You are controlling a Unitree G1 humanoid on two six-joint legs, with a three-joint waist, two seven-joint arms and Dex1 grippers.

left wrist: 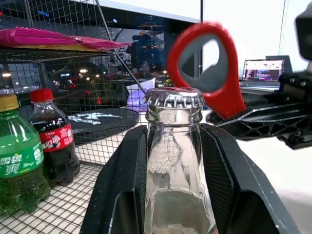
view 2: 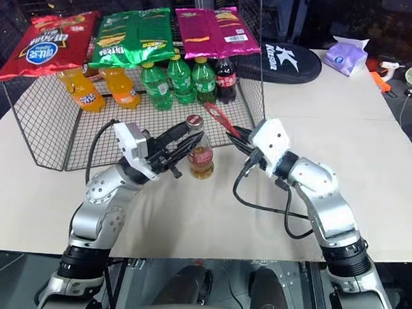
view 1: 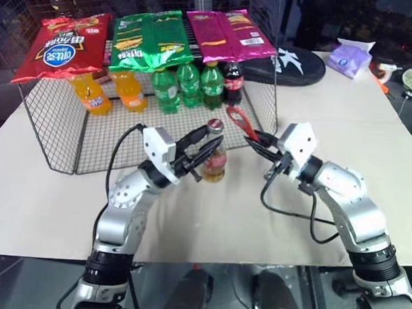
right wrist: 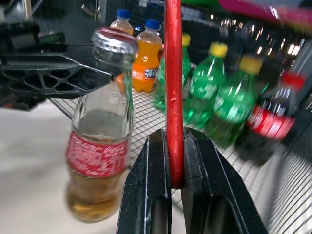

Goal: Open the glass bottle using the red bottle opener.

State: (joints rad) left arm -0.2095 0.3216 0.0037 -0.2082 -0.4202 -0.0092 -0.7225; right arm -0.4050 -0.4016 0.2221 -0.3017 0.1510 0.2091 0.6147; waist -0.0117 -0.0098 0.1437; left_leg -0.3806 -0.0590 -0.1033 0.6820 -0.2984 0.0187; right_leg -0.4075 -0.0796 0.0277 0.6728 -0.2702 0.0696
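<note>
Centre frame, the glass bottle (view 1: 215,160) stands on the table (view 1: 188,216), its neck clamped between the left gripper (view 1: 208,144) fingers; just right, the right gripper (view 1: 260,145) pinches the red bottle opener (view 1: 241,122), its ring raised beside the cap.

Red bottle opener (view 1: 241,122); red-labelled, amber-filled glass bottle (view 1: 214,160).

Three snack bags (view 1: 150,35) lie across the top of the frame. Below them stand two orange soda bottles (view 1: 91,95), three green bottles (view 1: 189,83) and one dark cola bottle (view 1: 233,83). At centre are one glass bottle (view 1: 214,158) and one red bottle opener (view 1: 240,121).
</note>
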